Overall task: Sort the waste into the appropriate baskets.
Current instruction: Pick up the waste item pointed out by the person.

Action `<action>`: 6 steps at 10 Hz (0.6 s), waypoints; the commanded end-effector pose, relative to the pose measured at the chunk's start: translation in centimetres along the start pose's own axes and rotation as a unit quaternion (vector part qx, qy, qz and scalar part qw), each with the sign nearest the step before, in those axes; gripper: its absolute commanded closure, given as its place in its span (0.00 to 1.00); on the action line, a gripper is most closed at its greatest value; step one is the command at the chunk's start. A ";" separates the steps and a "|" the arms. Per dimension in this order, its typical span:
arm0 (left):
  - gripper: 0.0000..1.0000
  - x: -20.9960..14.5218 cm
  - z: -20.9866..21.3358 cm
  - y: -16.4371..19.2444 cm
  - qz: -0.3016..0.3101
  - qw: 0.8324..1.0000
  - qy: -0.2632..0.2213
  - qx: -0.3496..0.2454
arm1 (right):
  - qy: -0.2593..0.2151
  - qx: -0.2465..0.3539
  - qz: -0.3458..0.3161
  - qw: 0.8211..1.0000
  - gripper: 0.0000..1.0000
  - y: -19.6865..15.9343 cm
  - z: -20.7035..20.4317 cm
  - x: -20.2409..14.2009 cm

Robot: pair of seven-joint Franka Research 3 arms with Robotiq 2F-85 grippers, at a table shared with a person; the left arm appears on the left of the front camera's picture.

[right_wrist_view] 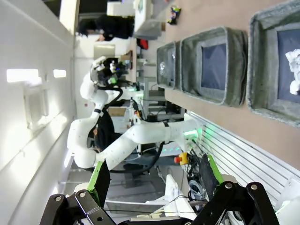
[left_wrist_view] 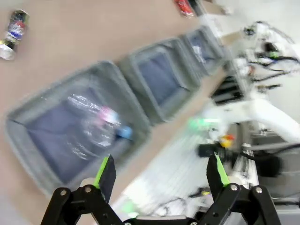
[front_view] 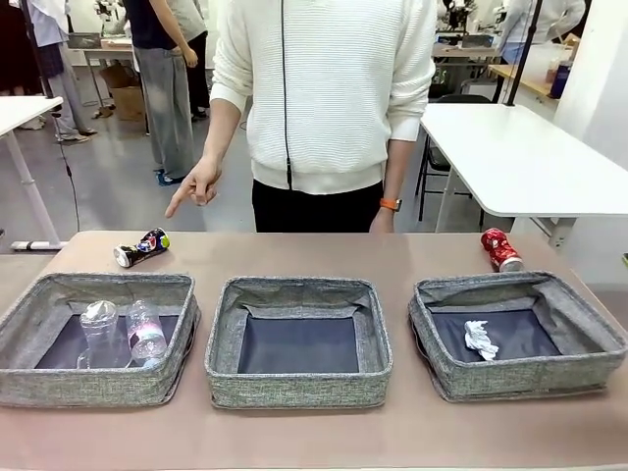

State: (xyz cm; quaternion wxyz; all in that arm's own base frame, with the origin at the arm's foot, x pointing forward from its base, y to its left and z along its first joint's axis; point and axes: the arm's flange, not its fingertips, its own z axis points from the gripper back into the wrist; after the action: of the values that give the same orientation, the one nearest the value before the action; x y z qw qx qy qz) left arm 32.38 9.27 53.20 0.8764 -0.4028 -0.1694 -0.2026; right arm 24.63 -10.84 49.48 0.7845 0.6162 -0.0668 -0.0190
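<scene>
Could roll the dark multicoloured can off the brown table's far edge if bumped by the left gripper, fingers spread wide and empty like the right gripper's.

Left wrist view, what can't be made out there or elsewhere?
- Left wrist view: motion blur smears the clear plastic bottle in its basket.
- Left wrist view: the top edge cuts the crushed red can.
- Front view: dark multicoloured can, print too small.
- Right wrist view: the right edge cuts the paper wad.
</scene>
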 end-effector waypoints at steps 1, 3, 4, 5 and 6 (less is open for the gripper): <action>0.00 1.8 -1.1 2.0 0.022 0.906 0.063 0.418 | 0.000 0.011 0.009 1.000 0.00 0.2 0.3 0.1; 0.00 2.1 0.0 0.2 -0.025 0.996 0.007 0.085 | 0.000 0.011 0.009 1.000 0.00 0.2 0.3 0.1; 0.00 2.1 0.0 0.2 -0.025 0.996 0.007 0.085 | 0.000 0.011 0.009 1.000 0.00 0.2 0.3 0.1; 0.00 2.1 0.0 0.2 -0.025 0.996 0.007 0.085 | 0.000 0.011 0.009 1.000 0.00 0.2 0.3 0.1; 0.00 2.1 0.0 0.2 -0.025 0.996 0.007 0.085 | 0.000 0.011 0.009 1.000 0.00 0.2 0.3 0.1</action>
State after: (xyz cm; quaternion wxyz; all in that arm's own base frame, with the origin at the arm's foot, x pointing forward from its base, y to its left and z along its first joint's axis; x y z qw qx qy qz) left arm 34.73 8.89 53.65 0.9047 -0.3101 -0.1900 -0.2220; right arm 24.64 -10.86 49.47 0.7844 0.6164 -0.0665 -0.0192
